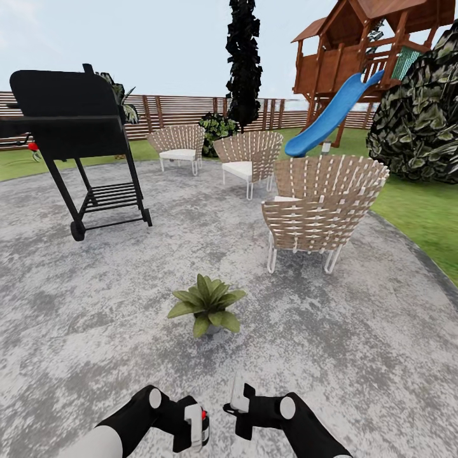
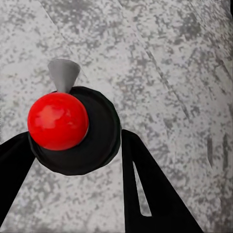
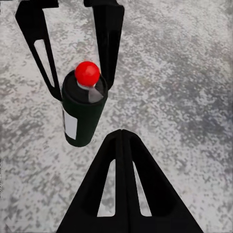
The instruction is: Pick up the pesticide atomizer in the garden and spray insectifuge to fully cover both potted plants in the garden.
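You're looking across a round, mottled grey stone patio (image 1: 191, 254) that takes up most of the frame. At upper left stands a black wheeled grill (image 1: 70, 127). Three woven wicker chairs (image 1: 321, 207) with white cushions line up from the centre toward the right. Green lawn (image 1: 413, 210) borders the patio on the right, where you see a dark leafy bush (image 1: 420, 121). A brown slatted fence (image 1: 184, 111) runs along the back, with a wooden playhouse (image 1: 375, 48) and blue slide (image 1: 331, 114) at upper right under a pale, hazy sky.
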